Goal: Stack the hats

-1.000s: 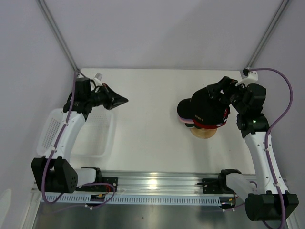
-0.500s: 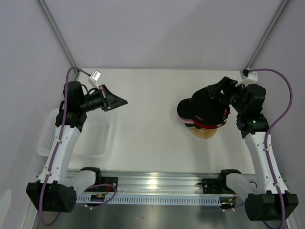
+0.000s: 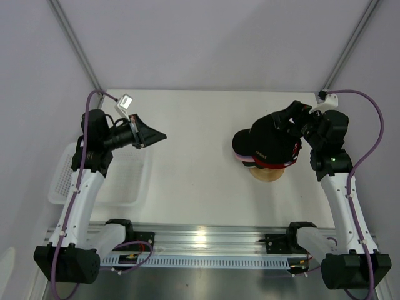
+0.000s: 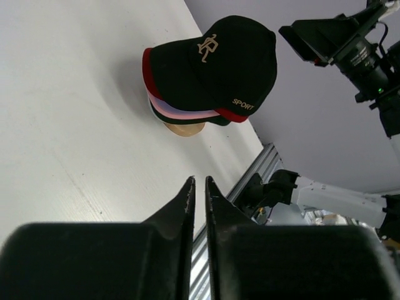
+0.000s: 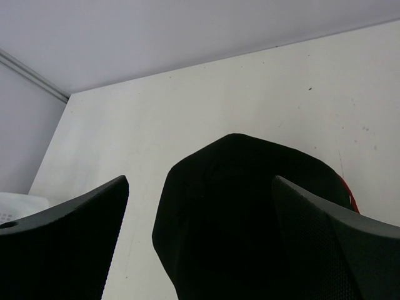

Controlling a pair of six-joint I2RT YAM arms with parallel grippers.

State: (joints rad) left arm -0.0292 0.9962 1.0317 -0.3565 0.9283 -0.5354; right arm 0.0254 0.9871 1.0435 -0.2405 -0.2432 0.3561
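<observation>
The hats point(image 3: 264, 145) sit in one stack on a round wooden stand point(image 3: 266, 174) at the right of the table. The top one is a black cap point(image 4: 219, 62) with a pale logo and the word SPORT. Red, pink, lavender and dark brims point(image 4: 181, 109) show beneath it. My right gripper point(image 3: 289, 117) hovers open over the back of the stack. Its fingers point(image 5: 75, 219) stand wide on either side of the black crown point(image 5: 250, 212). My left gripper point(image 3: 159, 133) is far to the left, shut and empty, pointing towards the stack; in its wrist view point(image 4: 199, 182) only a thin slit shows.
A white mesh basket point(image 3: 119, 181) lies at the left front, under my left arm. A metal rail point(image 3: 206, 240) runs along the near edge. Grey walls and slanted frame poles point(image 3: 78, 50) close in the back.
My left arm has swung its elbow out and back, and its gripper has risen slightly and turned. The right arm and the hats have not moved.
</observation>
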